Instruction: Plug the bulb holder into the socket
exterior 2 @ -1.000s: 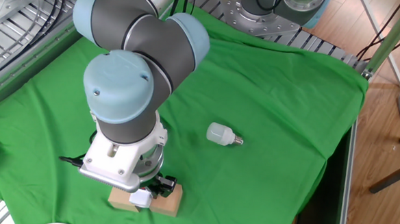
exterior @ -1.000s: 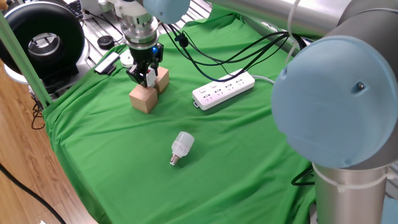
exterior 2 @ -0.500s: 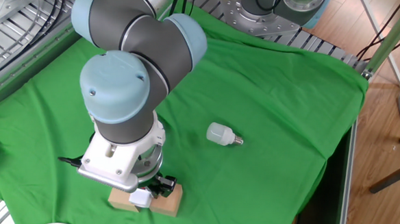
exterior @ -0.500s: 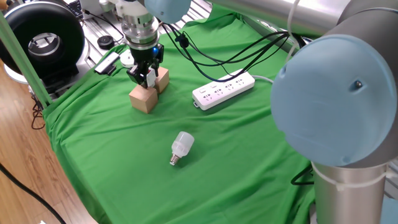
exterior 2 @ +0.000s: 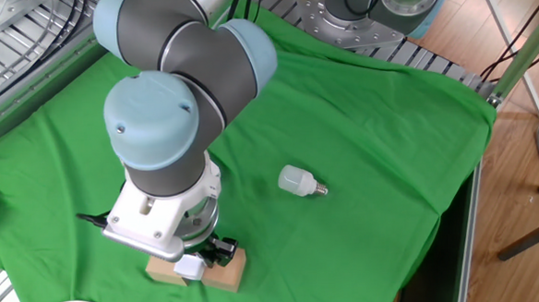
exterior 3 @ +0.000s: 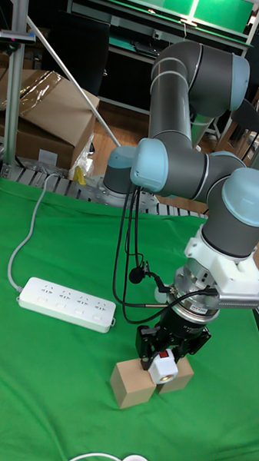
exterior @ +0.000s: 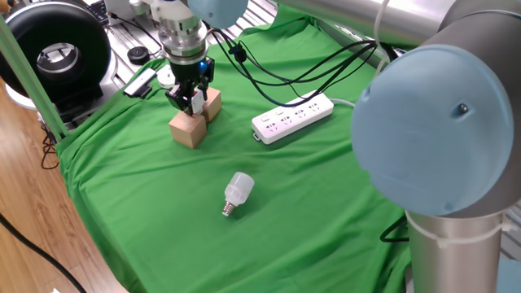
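The bulb holder [exterior 3: 162, 363], a small white box with a red patch, sits between the fingers of my gripper [exterior 3: 164, 368], which is shut on it. In the other fixed view the bulb holder [exterior 2: 188, 266] shows as a white block under the wrist. It hangs right over two tan wooden cubes [exterior 3: 131, 383], at their tops; I cannot tell if it touches them. My gripper [exterior: 191, 99] points straight down. The socket [exterior: 293, 119], a long white power strip, lies flat on the green cloth to the right of the cubes, well apart from the gripper. The socket [exterior 3: 65, 303] shows its outlets facing up.
A white screw-base light bulb [exterior: 238, 191] lies on its side on the cloth, nearer the front. Black cables [exterior: 285, 73] trail from the arm over the cloth behind the strip. A black round device [exterior: 57, 49] stands off the table's left corner.
The arm's upper joints have drifted slightly to the left in the other fixed view. The gripper and the bulb holder stay over the cubes.
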